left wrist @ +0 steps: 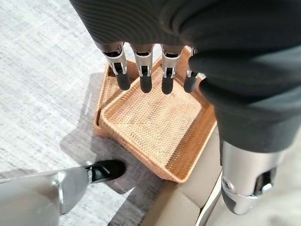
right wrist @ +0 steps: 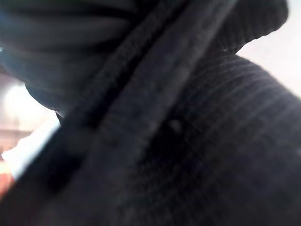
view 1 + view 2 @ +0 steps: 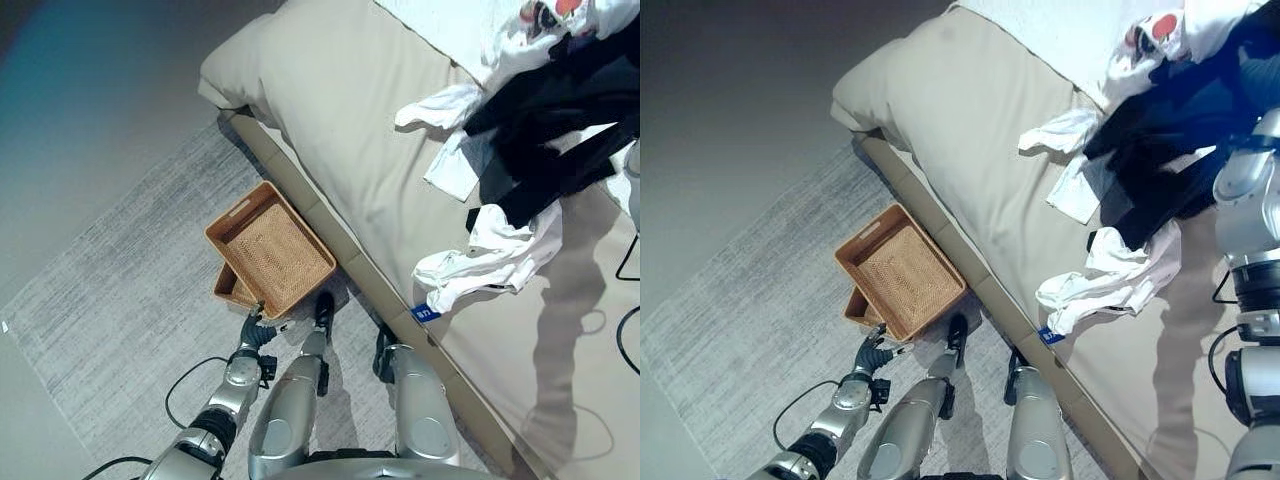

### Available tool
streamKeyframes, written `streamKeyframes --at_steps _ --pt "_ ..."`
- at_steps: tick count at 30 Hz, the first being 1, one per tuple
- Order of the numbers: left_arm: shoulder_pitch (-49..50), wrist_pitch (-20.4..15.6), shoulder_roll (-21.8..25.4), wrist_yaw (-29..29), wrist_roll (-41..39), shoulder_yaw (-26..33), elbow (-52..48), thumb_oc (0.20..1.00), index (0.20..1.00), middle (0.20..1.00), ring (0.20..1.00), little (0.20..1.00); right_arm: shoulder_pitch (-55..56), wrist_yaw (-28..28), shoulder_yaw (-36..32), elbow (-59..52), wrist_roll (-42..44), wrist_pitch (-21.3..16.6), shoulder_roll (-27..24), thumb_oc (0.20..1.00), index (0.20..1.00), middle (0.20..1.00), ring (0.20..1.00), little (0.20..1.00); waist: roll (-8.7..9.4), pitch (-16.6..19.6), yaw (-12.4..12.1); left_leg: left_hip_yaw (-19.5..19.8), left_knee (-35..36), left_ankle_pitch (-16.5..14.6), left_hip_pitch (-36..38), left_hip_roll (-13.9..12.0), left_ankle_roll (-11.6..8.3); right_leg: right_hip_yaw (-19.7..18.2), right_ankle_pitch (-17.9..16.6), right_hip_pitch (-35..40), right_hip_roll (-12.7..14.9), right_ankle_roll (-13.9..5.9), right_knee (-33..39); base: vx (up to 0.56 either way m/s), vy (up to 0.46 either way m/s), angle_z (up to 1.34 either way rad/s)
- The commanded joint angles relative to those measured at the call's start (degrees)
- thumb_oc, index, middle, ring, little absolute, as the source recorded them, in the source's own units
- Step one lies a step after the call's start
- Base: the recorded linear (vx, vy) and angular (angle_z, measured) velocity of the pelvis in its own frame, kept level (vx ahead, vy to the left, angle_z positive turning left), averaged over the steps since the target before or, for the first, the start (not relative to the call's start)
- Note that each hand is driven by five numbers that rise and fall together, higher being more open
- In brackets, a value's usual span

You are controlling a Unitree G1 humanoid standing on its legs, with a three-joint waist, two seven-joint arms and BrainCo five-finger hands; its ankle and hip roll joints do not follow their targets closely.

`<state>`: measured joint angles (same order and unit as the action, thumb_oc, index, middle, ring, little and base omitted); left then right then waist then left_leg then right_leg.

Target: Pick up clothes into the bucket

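Two woven baskets (image 3: 270,250) sit stacked on the grey rug beside the bed, the upper one empty. My left hand (image 3: 254,330) hovers at the basket's near corner, its fingers (image 1: 146,75) straight and holding nothing, so it is open. On the bed lies a heap of clothes: a black garment (image 3: 560,130), a crumpled white one (image 3: 490,255) at its near side, and another white piece (image 3: 440,105) beyond. My right arm (image 3: 1247,190) reaches into the black garment, which hides the hand. Dark cloth (image 2: 141,94) lies right against the right wrist camera.
The beige bed (image 3: 340,120) runs diagonally, its edge right next to the baskets. A white garment with red print (image 3: 545,15) lies at the far end of the heap. Grey rug (image 3: 120,290) stretches to the left of the baskets.
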<state>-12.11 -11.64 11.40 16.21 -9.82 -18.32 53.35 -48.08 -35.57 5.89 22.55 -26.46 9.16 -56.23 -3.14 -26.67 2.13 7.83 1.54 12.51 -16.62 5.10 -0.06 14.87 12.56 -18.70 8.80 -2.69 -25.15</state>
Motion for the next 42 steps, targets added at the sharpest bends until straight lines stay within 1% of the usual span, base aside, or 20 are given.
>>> streamKeyframes --at_steps 1,4,5,6,7,8,10,11,12,13,14,15,17,18,19,20,24,27,34,42 --pt "2.6 -1.0 0.6 1.2 1.8 1.6 1.9 1.0 1.0 1.0 1.0 1.0 -3.7 -4.2 -3.7 -3.4 -2.2 -2.1 -0.2 0.2 0.2 0.2 0.2 0.2 5.15 4.8 -1.0 1.0 -3.3 -10.9 5.1 -0.6 -0.81 -5.8 -12.2 5.1 5.2 -6.21 14.0 0.0 -0.007 -0.06" --pt "2.6 -0.8 0.5 1.0 1.7 1.8 2.8 1.0 1.0 1.0 1.0 1.0 -3.8 -2.9 -3.2 -2.5 -0.8 -2.7 1.0 0.2 0.2 0.2 0.2 0.2 5.56 4.9 -1.3 0.8 -3.4 -10.9 5.1 -0.6 -0.86 -5.7 -12.2 5.2 5.1 -6.2 14.1 0.0 -0.005 -0.08" --pt "2.8 -0.8 0.5 0.7 1.5 1.8 3.2 1.0 1.0 1.0 1.0 1.0 -3.8 -1.2 -2.2 -1.3 0.9 -3.7 1.8 0.2 0.2 0.2 0.2 0.2 5.66 4.7 -1.4 0.8 -3.5 -10.8 5.0 -0.6 -0.87 -5.8 -12.2 5.1 5.0 -6.12 14.1 -0.01 0.0 -0.1" --pt "2.8 -0.8 0.5 0.7 1.5 1.8 3.2 1.0 1.0 1.0 1.0 1.0 -3.8 -1.2 -2.2 -1.2 0.9 -3.7 1.8 0.2 0.2 0.2 0.2 0.2 5.65 4.7 -1.4 0.8 -3.5 -10.8 5.0 -0.6 -0.87 -5.8 -12.2 5.0 5.0 -6.12 14.1 -0.02 0.001 -0.06" --pt "2.9 -0.8 0.5 0.6 1.5 1.8 3.6 1.0 1.0 1.0 1.0 1.0 -3.6 -0.3 -1.6 -0.5 2.4 -4.5 2.7 0.2 0.2 0.2 0.2 0.2 5.74 4.6 -1.5 0.7 -3.4 -10.7 5.0 -0.7 -0.88 -5.8 -12.3 5.0 5.0 -6.09 14.1 0.0 0.0 0.0" --pt "3.1 -0.7 0.5 0.0 1.2 1.6 3.8 1.0 1.0 1.0 1.0 1.0 -3.4 2.4 0.1 1.8 4.4 -5.4 4.0 0.2 0.2 0.2 0.2 0.2 5.87 4.4 -1.8 0.7 -3.3 -10.5 4.9 -0.7 -0.94 -5.7 -12.3 5.1 4.9 -6.02 14.2 0.0 0.0 0.0" --pt "3.2 -0.6 0.4 -0.3 1.0 1.7 4.0 1.0 1.0 1.0 1.0 1.0 -3.8 3.4 1.8 3.5 5.1 -5.9 5.1 0.2 0.2 0.2 0.2 0.2 5.88 4.3 -1.8 0.7 -3.2 -10.4 4.9 -0.6 -0.93 -5.8 -12.4 5.0 4.9 -6.0 14.2 0.0 0.0 0.0" --pt "3.4 -0.6 0.4 -0.7 0.8 1.4 4.1 1.0 1.0 1.0 1.0 1.0 -3.9 5.6 3.5 6.9 5.5 -5.7 6.0 0.2 0.2 0.2 0.2 0.2 5.9 4.0 -2.0 0.7 -3.0 -10.3 4.7 -0.7 -0.99 -5.7 -12.6 4.8 4.9 -5.99 14.3 0.0 0.0 0.0" --pt "3.5 -0.7 0.3 -0.9 0.6 1.4 4.3 1.0 1.0 1.0 1.0 1.0 -4.3 6.2 4.5 9.5 6.4 -5.9 6.6 0.2 0.2 0.2 0.2 0.2 5.84 3.9 -2.1 0.8 -3.0 -10.1 4.6 -0.7 -1.01 -5.7 -12.7 4.7 4.9 -5.97 14.3 0.0 0.0 0.0" --pt "3.5 -0.7 0.3 -0.9 0.5 1.4 4.3 1.0 1.0 1.0 1.0 1.0 -4.6 6.1 4.7 9.8 6.5 -6.1 6.7 0.235 0.235 0.235 0.235 0.235 5.83 3.9 -2.1 0.7 -3.0 -10.1 4.6 -0.8 -1.01 -5.7 -12.7 4.7 4.9 -5.97 14.3 -0.03 0.004 -0.04" --pt "3.5 -0.7 0.4 -1.3 0.3 0.8 4.2 1.0 1.0 1.0 1.0 1.0 -5.7 8.0 7.4 16.0 7.3 -5.8 7.7 0.815 0.815 0.815 0.815 0.815 5.73 3.4 -2.4 0.8 -3.0 -9.9 4.3 -0.8 -1.08 -5.7 -12.9 4.5 4.9 -5.93 14.4 0.0 0.0 0.0" --pt "3.5 -0.8 0.4 -1.3 0.3 0.9 4.2 1.0 1.0 1.0 1.0 1.0 -6.0 8.0 7.7 16.4 7.4 -6.0 7.8 1.0 1.0 1.0 1.0 1.0 5.72 3.4 -2.4 0.8 -2.9 -9.8 4.3 -0.8 -1.08 -5.7 -12.9 4.4 4.9 -5.93 14.4 -0.04 0.002 -0.01" --pt "3.2 -0.7 0.4 -1.5 -0.2 0.8 4.6 1.0 1.0 1.0 1.0 1.0 -7.7 9.7 10.1 21.2 8.6 -6.1 8.6 1.0 1.0 1.0 1.0 1.0 5.63 3.1 -2.5 0.8 -2.9 -9.6 4.0 -0.9 -1.15 -5.6 -13.1 4.2 4.8 -5.92 14.5 0.0 0.0 0.0" --pt "3.2 -0.7 0.4 -1.5 -0.2 0.8 4.6 1.0 1.0 1.0 1.0 1.0 -7.8 9.6 10.2 21.3 8.6 -6.1 8.6 0.915 0.915 0.915 0.915 0.915 5.61 3.1 -2.5 0.8 -2.9 -9.6 4.0 -0.9 -1.15 -5.6 -13.1 4.2 4.8 -5.92 14.5 -0.03 -0.001 0.0" --pt "2.8 -0.6 0.4 -1.9 -0.6 0.5 5.4 1.0 1.0 1.0 1.0 1.0 -10.7 12.5 14.4 29.3 9.1 -5.9 9.3 0.2 0.2 0.2 0.2 0.2 5.58 2.9 -2.8 1.1 -2.6 -9.2 3.8 -0.9 -1.34 -5.2 -13.4 4.1 4.8 -5.89 14.6 0.0 0.0 0.0" --pt "2.7 -0.5 0.4 -2.0 -0.7 0.4 5.5 1.0 1.0 1.0 1.0 1.0 -11.8 13.2 15.8 31.2 8.9 -6.0 9.3 0.2 0.2 0.2 0.2 0.2 5.53 2.9 -2.8 1.2 -2.5 -9.0 3.7 -0.8 -1.41 -5.1 -13.4 4.2 4.8 -5.86 14.7 -0.02 0.0 0.03" --pt "2.4 -0.2 0.1 -1.9 -1.0 0.4 6.6 1.0 1.0 1.0 1.0 1.0 -13.6 14.0 17.0 33.8 10.4 -6.4 10.1 0.2 0.2 0.2 0.2 0.2 5.58 2.9 -2.5 1.6 -2.6 -8.9 3.7 -0.8 -1.5 -4.9 -13.4 4.2 4.9 -5.8 14.7 0.0 0.001 0.01" --pt "2.3 -0.1 0.0 -1.6 -1.0 0.4 7.2 1.0 1.0 1.0 1.0 1.0 -14.6 14.0 17.8 32.3 10.7 -6.8 10.2 0.2 0.2 0.2 0.2 0.2 5.9 3.1 -2.2 1.6 -2.6 -9.0 3.8 -0.8 -1.4 -5.1 -13.5 4.3 5.0 -5.79 14.5 0.0 0.0 0.0" --pt "2.0 -0.3 -0.2 -1.5 -1.1 0.1 6.6 1.0 1.0 1.0 1.0 1.0 -14.5 13.4 17.3 28.6 10.6 -6.9 9.5 0.2 0.2 0.2 0.2 0.2 6.38 3.1 -1.9 1.4 -2.7 -9.2 4.0 -0.8 -1.35 -5.6 -13.4 4.1 5.0 -5.85 14.0 0.0 0.0 0.0" --pt "2.1 -0.3 -0.1 -1.7 -1.0 0.0 5.3 1.0 1.0 1.0 1.0 1.0 -13.3 12.5 16.1 24.3 7.9 -6.0 7.6 0.2 0.2 0.2 0.2 0.2 6.6 3.5 -1.9 1.9 -2.6 -9.1 4.3 -1.0 -1.49 -5.3 -12.9 4.4 4.9 -5.76 13.7 0.0 0.0 0.0"
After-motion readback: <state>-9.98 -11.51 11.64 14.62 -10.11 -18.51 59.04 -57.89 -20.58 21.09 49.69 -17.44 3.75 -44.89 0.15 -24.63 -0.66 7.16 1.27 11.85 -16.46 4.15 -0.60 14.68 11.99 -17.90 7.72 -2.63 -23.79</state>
